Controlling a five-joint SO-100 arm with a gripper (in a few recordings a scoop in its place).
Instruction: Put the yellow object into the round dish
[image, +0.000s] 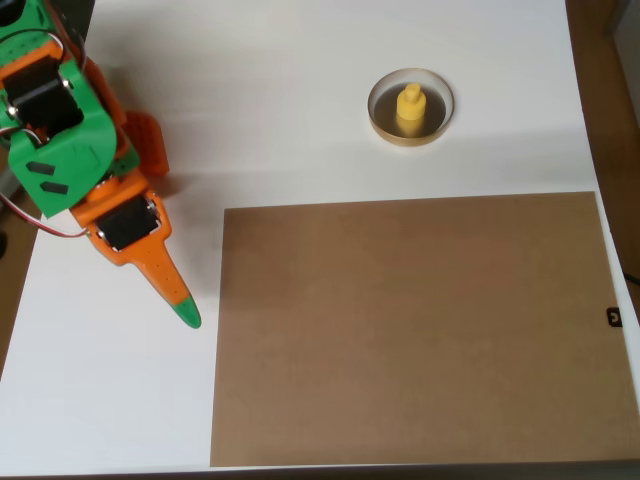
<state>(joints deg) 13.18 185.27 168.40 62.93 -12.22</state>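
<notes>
**Yellow piece sits in the dish, arm off to the left**

Nearest your overhead camera is the one orange and green arm (70, 150), rising at the upper left and pointing down and to the right. Its gripper (178, 300) ends in a green tip, and you see the fingers as a single wedge from above, though they are part open, pinching nothing. That tip hangs over the white table (300, 100), just left of the brown sheet's edge.

You have one brown sheet (410, 330), a large rectangle lying flat across the lower right of the table.

You have one round dish (411, 106), up near the top right of centre, on the white surface just above the sheet. One yellow object (410, 108) stands upright inside it, knob on top, well apart from the gripper.
</notes>
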